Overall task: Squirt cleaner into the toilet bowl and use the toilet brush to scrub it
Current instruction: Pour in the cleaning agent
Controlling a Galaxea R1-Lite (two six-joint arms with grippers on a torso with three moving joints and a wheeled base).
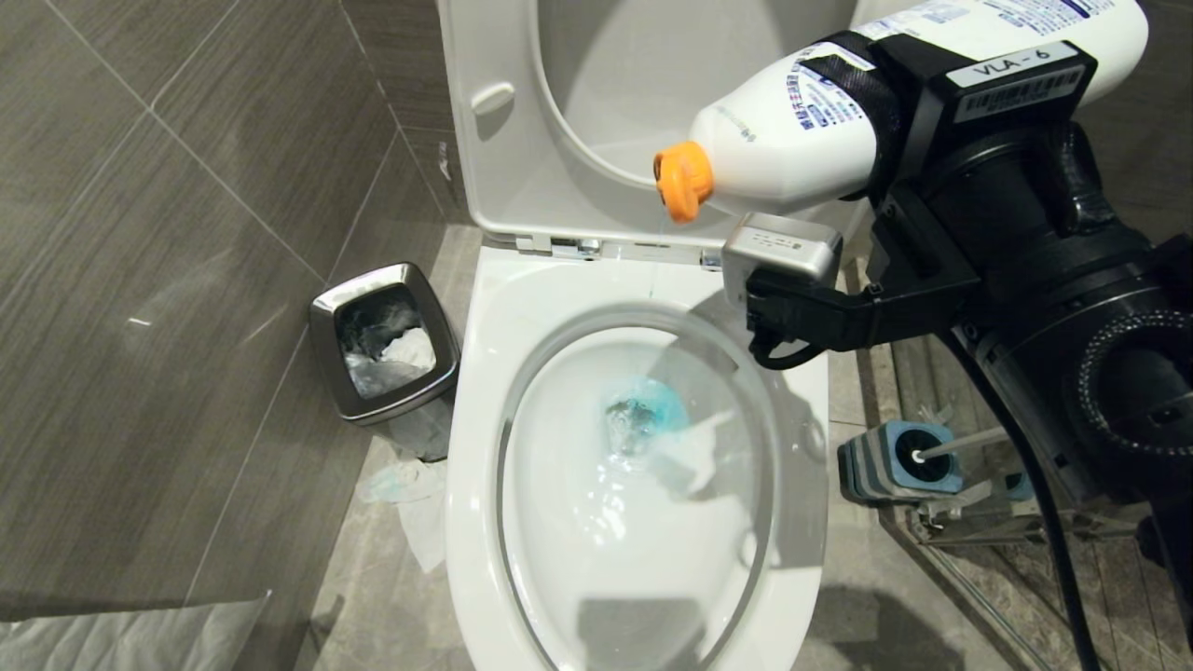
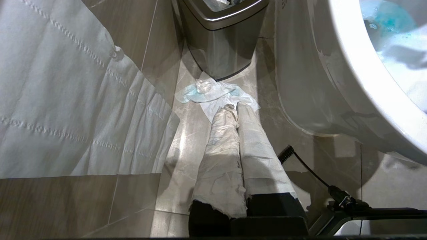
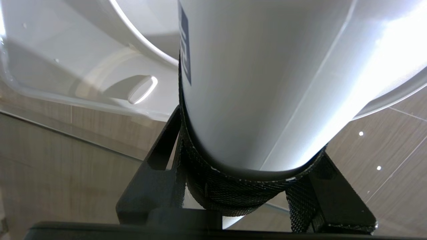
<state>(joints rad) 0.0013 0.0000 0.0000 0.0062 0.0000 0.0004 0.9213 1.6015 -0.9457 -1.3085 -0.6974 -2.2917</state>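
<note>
Tipping the cleaner (image 1: 802, 130) nozzle-down at the upper right of the head view, the right gripper (image 1: 885, 102) clamps the bottle's body between its black mesh-covered fingers (image 3: 206, 190) — a grip around the middle that leaves the orange cap (image 1: 682, 180) free to point at the basin. A thin stream seems to run down from the cap, and a teal-blue patch (image 1: 652, 410) already sits in the water at the centre of the toilet bowl (image 1: 485, 522), so the squirting step looks well along. Seat and lid stand raised at the top of the frame, keeping the basin open. Waiting for the scrubbing step, the toilet brush (image 1: 960, 445) stands in its blue-and-grey holder (image 1: 895, 461) at the right edge. Parked low beside the bowl, the left gripper (image 2: 238, 110) has its paper-wrapped fingers pressed together, holding nothing — just above a crumpled tissue (image 2: 200, 95) near the steel bin (image 1: 382, 340).
</note>
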